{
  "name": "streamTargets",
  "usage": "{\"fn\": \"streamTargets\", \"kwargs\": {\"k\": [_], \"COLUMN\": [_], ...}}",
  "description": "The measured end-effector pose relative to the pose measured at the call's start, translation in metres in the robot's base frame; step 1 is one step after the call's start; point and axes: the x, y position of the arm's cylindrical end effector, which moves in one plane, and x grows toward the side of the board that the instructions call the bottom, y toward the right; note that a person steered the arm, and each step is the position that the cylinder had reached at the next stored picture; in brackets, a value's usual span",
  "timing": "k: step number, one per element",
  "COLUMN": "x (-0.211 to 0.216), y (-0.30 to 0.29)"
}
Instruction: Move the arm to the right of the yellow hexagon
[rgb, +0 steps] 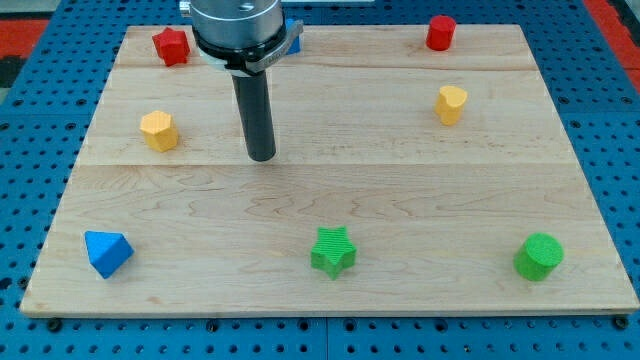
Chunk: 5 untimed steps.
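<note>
The yellow hexagon (159, 130) sits on the wooden board at the view's left, in the upper half. My tip (261, 157) rests on the board to the right of it, about a hundred pixels away and slightly lower, touching no block. A second yellow block (451, 103), a heart shape, sits at the upper right.
A red star (171, 46) is at the top left and a red cylinder (440, 32) at the top right. A blue block (292, 40) is mostly hidden behind the arm. A blue triangular block (107, 252), a green star (333, 250) and a green cylinder (539, 257) line the bottom.
</note>
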Motion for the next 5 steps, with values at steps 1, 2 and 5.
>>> {"fn": "streamTargets", "kwargs": {"k": [1,2,5], "x": [-0.001,-0.006,-0.015], "y": [0.002,0.004,0.023]}}
